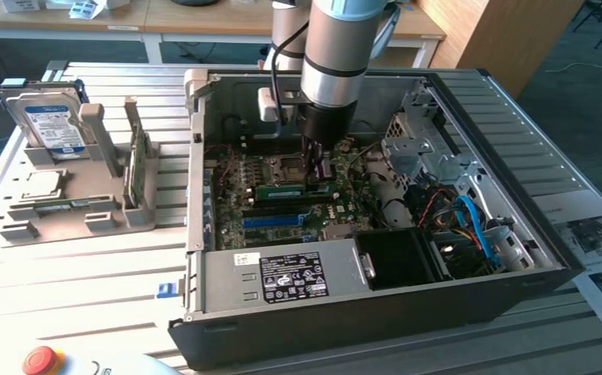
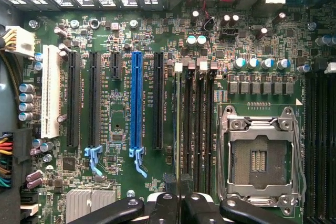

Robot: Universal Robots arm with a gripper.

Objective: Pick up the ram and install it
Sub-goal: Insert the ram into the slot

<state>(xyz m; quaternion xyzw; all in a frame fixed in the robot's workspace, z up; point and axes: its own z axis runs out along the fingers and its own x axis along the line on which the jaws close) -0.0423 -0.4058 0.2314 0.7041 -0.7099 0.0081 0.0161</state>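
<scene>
I am looking at a table [image 1: 72, 266] topped with pale ribbed metal slats, which catch a bright glare towards the exterior view's left. Behind it runs a row of desks [image 1: 176, 19] with light wooden tops and white legs. At the exterior view's right a tall panel of warm wood [image 1: 499, 39] stands upright, and past the table's edge the floor [image 1: 582, 117] is a dark blue-grey. The light is bright and uneven.
</scene>
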